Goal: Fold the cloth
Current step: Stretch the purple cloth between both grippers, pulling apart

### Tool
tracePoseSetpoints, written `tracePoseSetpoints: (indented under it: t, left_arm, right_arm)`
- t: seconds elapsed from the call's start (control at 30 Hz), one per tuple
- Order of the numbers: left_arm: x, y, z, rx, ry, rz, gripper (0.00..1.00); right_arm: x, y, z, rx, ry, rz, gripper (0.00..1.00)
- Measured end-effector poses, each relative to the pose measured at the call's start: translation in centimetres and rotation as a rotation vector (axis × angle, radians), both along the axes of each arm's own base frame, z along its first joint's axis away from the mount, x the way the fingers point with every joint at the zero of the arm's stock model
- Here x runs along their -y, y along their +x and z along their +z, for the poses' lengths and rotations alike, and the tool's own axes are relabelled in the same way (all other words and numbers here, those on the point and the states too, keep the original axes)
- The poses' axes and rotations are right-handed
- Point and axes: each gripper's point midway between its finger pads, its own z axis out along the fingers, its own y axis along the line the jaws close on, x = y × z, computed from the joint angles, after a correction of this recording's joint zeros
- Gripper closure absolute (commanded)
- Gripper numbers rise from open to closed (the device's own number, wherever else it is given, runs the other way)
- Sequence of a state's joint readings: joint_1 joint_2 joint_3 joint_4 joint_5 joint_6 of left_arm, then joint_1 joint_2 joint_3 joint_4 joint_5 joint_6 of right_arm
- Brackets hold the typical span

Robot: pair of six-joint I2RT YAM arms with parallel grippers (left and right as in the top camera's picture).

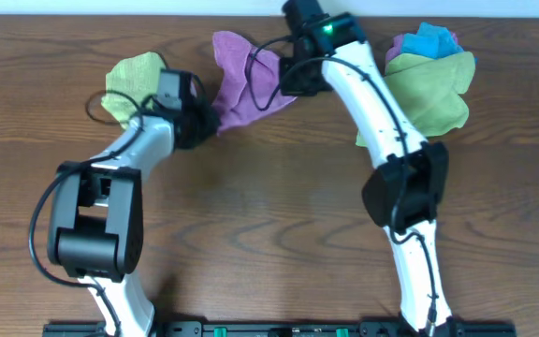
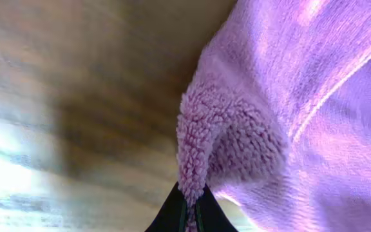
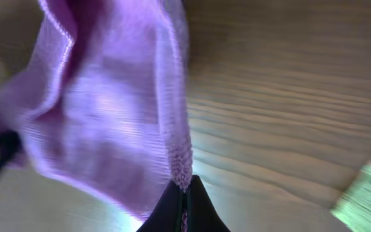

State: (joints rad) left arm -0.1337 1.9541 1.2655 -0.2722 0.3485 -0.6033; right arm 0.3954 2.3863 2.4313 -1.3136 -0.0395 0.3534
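A purple fleece cloth [image 1: 244,80] hangs bunched between my two grippers at the back middle of the table. My left gripper [image 1: 204,122] is shut on its lower left edge; the left wrist view shows the fuzzy purple cloth [image 2: 256,122] pinched between the left gripper's black fingertips [image 2: 190,209]. My right gripper [image 1: 293,80] is shut on the cloth's right edge; the right wrist view shows the cloth [image 3: 108,109] clamped in the right gripper's fingertips [image 3: 183,200] and hanging above the wood.
A yellow-green cloth [image 1: 129,82] lies at the back left behind the left arm. A pile of green, blue and pink cloths [image 1: 433,75] lies at the back right; its green edge [image 3: 366,193] shows in the right wrist view. The table [image 1: 269,234] is brown wood.
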Motion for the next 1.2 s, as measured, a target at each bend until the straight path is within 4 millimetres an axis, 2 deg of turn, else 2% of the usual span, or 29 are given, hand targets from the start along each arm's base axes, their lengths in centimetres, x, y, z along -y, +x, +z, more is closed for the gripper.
tracePoseSetpoints:
  t: [0.1,0.17,0.27,0.43,0.53,0.6,0.77,0.87,1.0,1.2]
  left_arm:
    - [-0.5,0.9,2.4,0.010,0.008,-0.005,0.94]
    - [-0.5,0.9,3.8,0.007,0.008,-0.014,0.94]
    - [-0.6,0.7,6.2,0.013,0.009,-0.016,0.94]
    - [-1.1,0.7,9.0,0.058,0.005,-0.004,0.94]
    - [-1.2,0.7,11.1,0.099,0.001,0.009,0.94]
    - [-1.3,0.8,12.7,0.121,-0.007,0.025,0.94]
    - [-1.4,1.3,17.7,0.214,-0.032,0.063,0.94]
    - [-1.4,1.9,20.1,0.265,-0.051,0.076,0.94]
    - [-1.3,2.4,21.8,0.304,-0.057,0.080,0.94]
    - [-1.8,2.6,21.9,0.311,-0.036,0.098,0.94]
  right_arm:
    - [1.7,-0.6,2.6,0.016,-0.006,-0.023,0.99]
    - [2.3,-1.3,3.6,0.012,-0.008,-0.029,0.99]
    - [2.8,-2.2,4.2,-0.007,-0.022,-0.029,0.99]
    - [3.0,-2.6,4.2,-0.017,-0.031,-0.030,0.99]
    - [3.1,-2.7,5.3,0.006,-0.022,-0.031,0.99]
    - [3.0,-2.6,6.8,0.046,-0.006,-0.030,0.99]
    - [2.4,-2.5,14.1,0.257,0.065,-0.024,0.99]
    - [2.4,-3.2,17.4,0.341,0.090,-0.020,0.99]
    - [2.5,-3.3,17.7,0.345,0.085,-0.023,0.99]
    - [2.3,-1.9,17.5,0.380,0.082,-0.033,0.99]
